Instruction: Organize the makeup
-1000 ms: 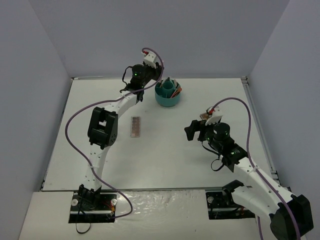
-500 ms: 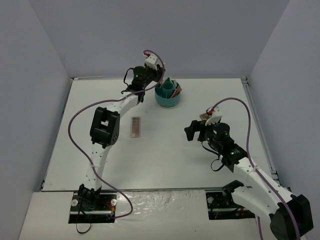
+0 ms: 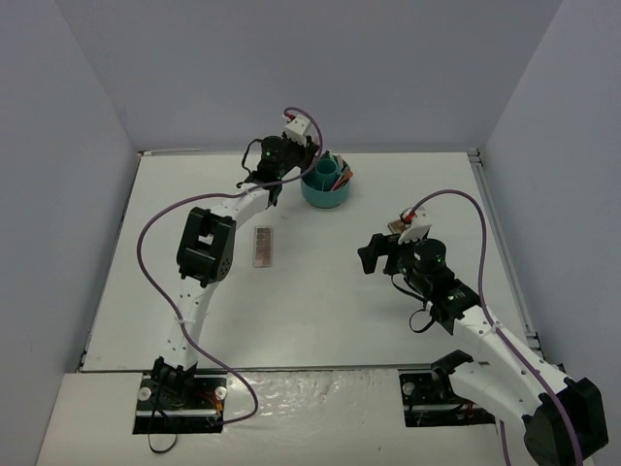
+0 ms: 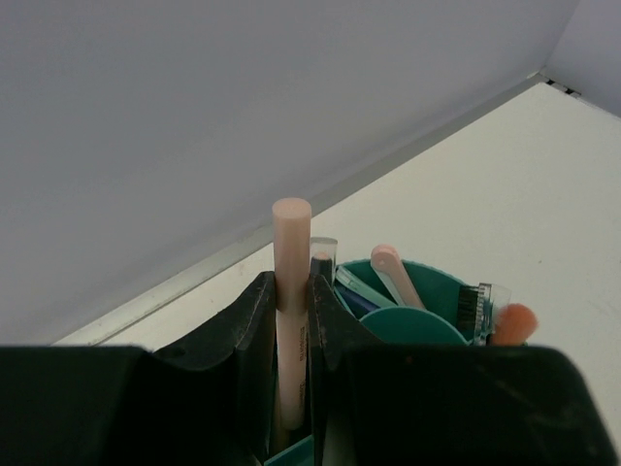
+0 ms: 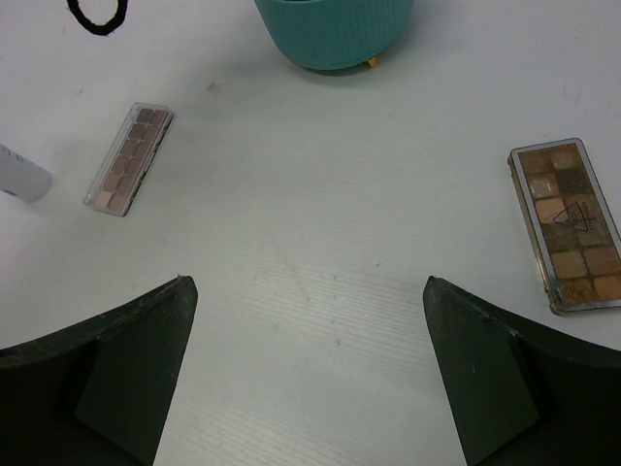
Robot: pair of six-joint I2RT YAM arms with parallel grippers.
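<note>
My left gripper (image 4: 291,291) is shut on a pale pink stick (image 4: 292,243), held upright just left of and above the round teal cup (image 4: 437,291). The cup holds several sticks and a brush. From the top, this gripper (image 3: 309,157) is at the cup's (image 3: 327,186) left rim. A pink palette (image 3: 263,246) lies on the table left of centre. My right gripper (image 5: 309,283) is open and empty over bare table, with the pink palette (image 5: 129,173) to its far left and a brown palette (image 5: 568,225) to its right. A white bottle's end (image 5: 19,175) shows at the left edge.
The white table (image 3: 320,311) is walled by grey panels at the back and sides. The teal cup (image 5: 333,34) stands near the back edge. The left arm's purple cable (image 3: 146,243) loops over the table's left half. My right gripper (image 3: 374,254) sits mid-right.
My left gripper has moved down a little with the pink stick, closer to the teal cup's rim. The right arm has not moved.
</note>
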